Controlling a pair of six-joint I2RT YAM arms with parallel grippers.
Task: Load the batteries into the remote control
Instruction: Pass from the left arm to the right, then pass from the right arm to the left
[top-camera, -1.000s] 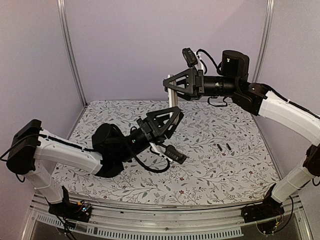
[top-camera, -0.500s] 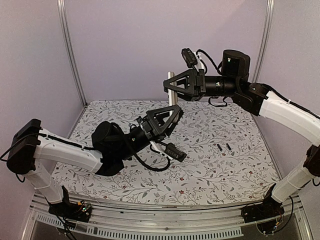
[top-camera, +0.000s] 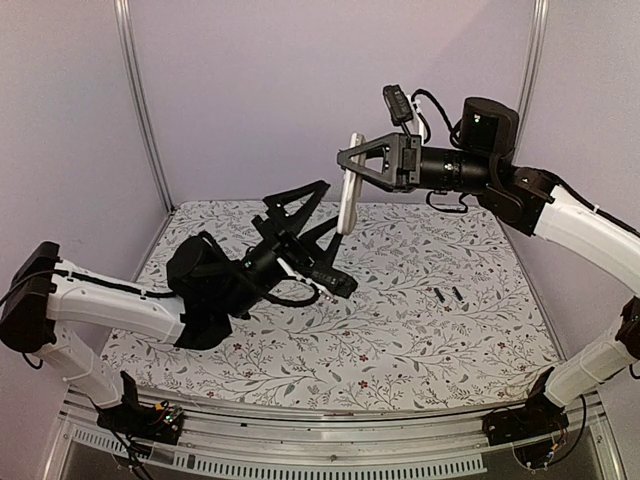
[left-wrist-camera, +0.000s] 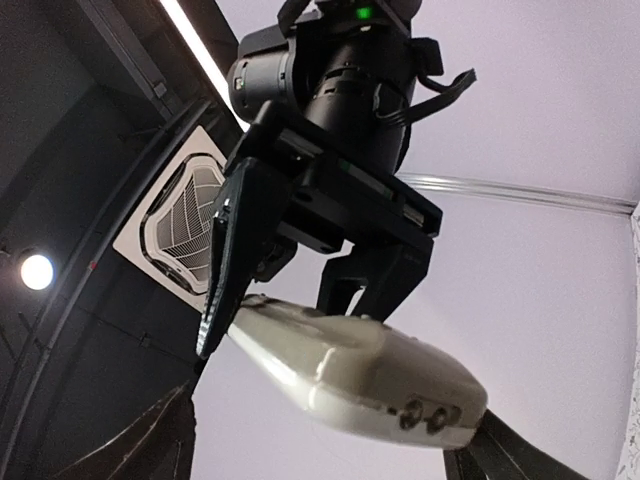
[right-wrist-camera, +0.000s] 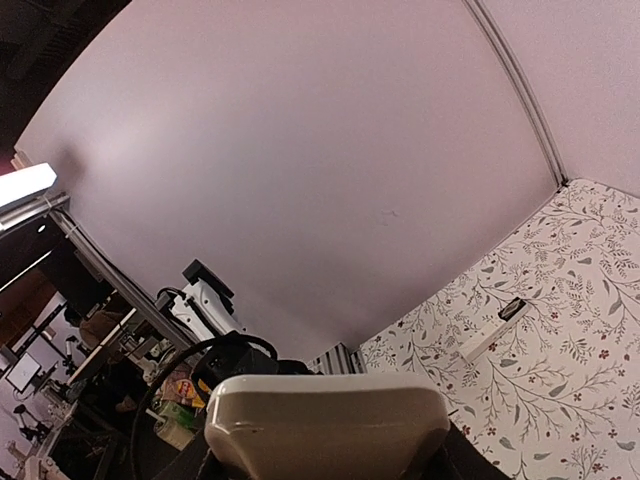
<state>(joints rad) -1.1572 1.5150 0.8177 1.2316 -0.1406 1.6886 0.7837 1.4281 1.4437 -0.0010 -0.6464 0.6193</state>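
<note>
Batteries (top-camera: 440, 295) lie on the right of the tabletop (top-camera: 400, 345); the right pincer (top-camera: 347, 165) pinches the white remote (top-camera: 349, 200), and the left pincer (top-camera: 305, 212) is spread.

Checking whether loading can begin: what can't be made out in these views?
- Remote in the right gripper, battery bay: top view shows only a narrow side; right wrist view only its end, cut by the bottom edge; left wrist view no opening.
- Batteries: too small in the top view to tell their ends apart; outside both wrist views.

Lilac walls (top-camera: 250, 90), floral tablecloth (top-camera: 400, 340), ceiling light strip (left-wrist-camera: 197, 48).
</note>
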